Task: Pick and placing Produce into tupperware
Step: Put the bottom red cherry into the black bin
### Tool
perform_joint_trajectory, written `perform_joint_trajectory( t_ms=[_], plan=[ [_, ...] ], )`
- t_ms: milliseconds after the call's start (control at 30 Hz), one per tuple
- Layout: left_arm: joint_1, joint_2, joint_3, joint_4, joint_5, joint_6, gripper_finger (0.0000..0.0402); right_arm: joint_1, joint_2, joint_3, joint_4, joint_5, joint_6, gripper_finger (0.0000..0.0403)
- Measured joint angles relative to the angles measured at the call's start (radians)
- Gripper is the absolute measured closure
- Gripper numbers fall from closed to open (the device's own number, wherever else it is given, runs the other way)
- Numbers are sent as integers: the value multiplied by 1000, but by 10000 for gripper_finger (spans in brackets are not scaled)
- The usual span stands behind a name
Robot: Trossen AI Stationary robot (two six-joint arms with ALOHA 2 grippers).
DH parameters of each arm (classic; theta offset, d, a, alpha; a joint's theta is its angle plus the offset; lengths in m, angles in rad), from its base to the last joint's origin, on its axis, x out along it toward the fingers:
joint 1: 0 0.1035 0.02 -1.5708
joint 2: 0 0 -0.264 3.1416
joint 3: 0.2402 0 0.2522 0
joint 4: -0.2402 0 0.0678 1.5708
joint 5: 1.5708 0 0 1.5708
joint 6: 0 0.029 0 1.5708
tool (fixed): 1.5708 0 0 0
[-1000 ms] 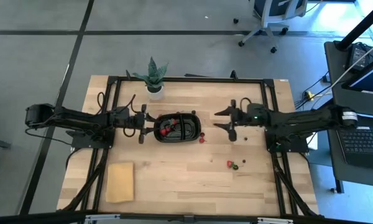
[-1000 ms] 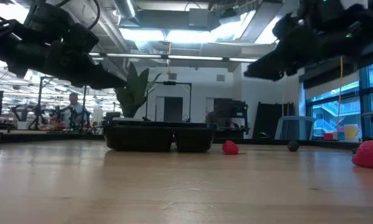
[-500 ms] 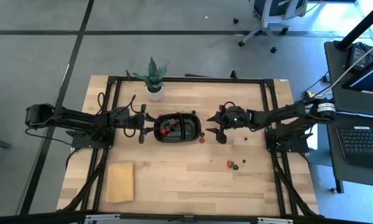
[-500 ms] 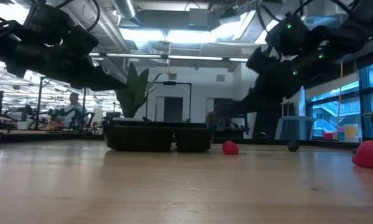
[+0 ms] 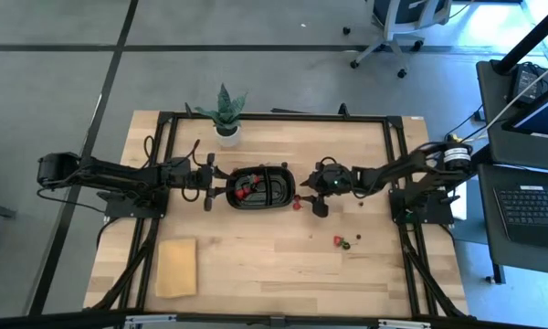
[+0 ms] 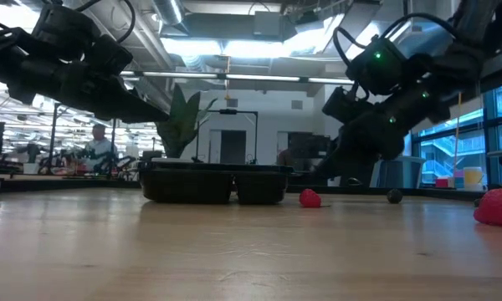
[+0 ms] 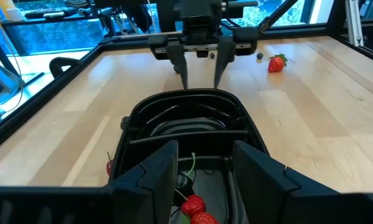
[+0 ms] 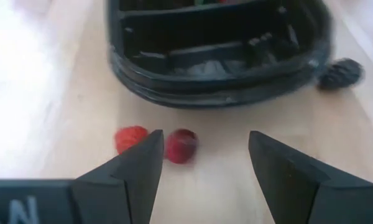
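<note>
A: The right gripper hangs wide open just off the black tupperware's rim, above two red berries on the bench.

B: They lie nearly touching; I'd judge one finger may knock a berry aside or nudge the tray.

A: The left gripper is open at the opposite end, over strawberries inside. More produce sits well apart.

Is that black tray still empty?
No. The tray holds red berries in its left compartment; the right compartment looks empty.
</note>
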Motion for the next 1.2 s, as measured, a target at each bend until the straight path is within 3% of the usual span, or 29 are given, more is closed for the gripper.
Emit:
perform_joint_trajectory(
  t_ms=[700, 1200],
  plan=[
    [0, 0, 1, -9, 0, 0, 255, 21, 137, 2, 161, 20, 6, 165],
    [0, 0, 1, -24, 0, 0, 255, 21, 243, 104, 96, 23, 2, 178]
  ],
)
